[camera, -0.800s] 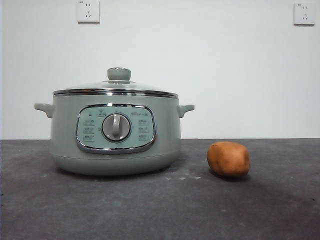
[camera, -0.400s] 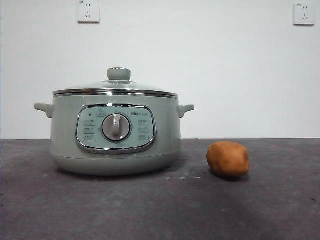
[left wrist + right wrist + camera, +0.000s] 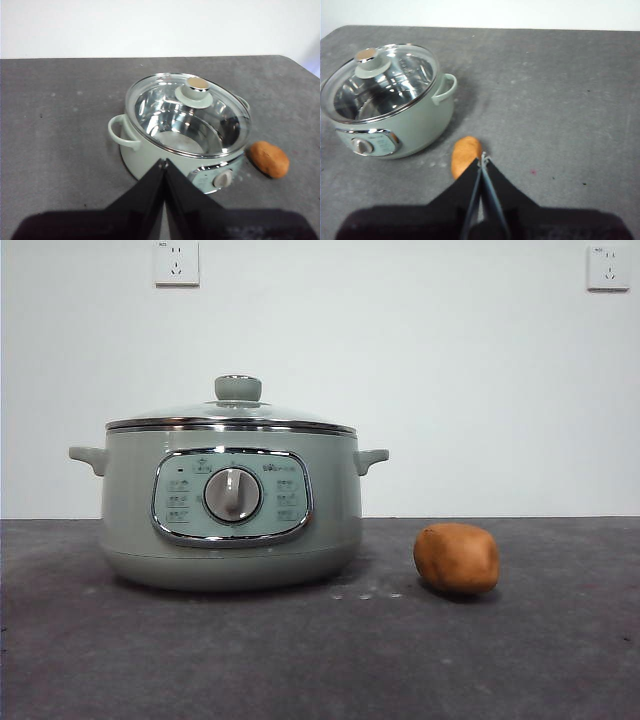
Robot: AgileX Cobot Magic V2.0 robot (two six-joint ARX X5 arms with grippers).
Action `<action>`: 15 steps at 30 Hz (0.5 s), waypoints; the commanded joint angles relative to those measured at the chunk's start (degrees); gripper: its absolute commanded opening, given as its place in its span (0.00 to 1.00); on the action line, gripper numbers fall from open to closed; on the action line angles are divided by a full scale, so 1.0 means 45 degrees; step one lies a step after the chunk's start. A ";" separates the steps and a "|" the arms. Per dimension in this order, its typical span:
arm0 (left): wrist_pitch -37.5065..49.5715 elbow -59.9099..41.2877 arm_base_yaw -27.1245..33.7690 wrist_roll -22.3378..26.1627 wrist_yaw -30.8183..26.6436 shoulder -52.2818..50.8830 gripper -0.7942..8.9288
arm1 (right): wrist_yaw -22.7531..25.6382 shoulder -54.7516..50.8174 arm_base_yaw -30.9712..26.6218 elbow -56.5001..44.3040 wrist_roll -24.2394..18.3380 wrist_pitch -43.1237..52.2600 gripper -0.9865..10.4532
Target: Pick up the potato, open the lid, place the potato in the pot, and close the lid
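The sage-green pot stands on the dark table, left of centre in the front view. The glass lid with its green knob rests shut on it. The orange-brown potato lies on the table to the pot's right, apart from it. No arm shows in the front view. In the left wrist view my left gripper is shut and empty, held above the table on the near side of the pot and lid. In the right wrist view my right gripper is shut and empty, above the potato.
Two wall sockets sit high on the white wall behind. The grey table runs across the front, with a few small pale specks by the pot's base.
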 commanded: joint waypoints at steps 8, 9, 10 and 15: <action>-0.0102 0.0165 -0.0253 0.0277 0.0029 0.0423 0.09 | -0.0102 0.0078 0.0005 0.0112 -0.0272 -0.0214 0.10; -0.0097 0.0165 -0.0253 0.0277 0.0039 0.0466 0.12 | -0.0102 0.0073 0.0000 0.0112 -0.0272 -0.0209 0.11; -0.0102 0.0170 -0.0253 0.0277 0.0039 0.0481 0.18 | -0.0107 0.0073 0.0000 0.0112 -0.0272 -0.0209 0.16; -0.0102 0.0170 -0.0253 0.0262 0.0029 0.0529 0.76 | -0.0102 0.0078 0.0000 0.0112 -0.0180 -0.0219 0.55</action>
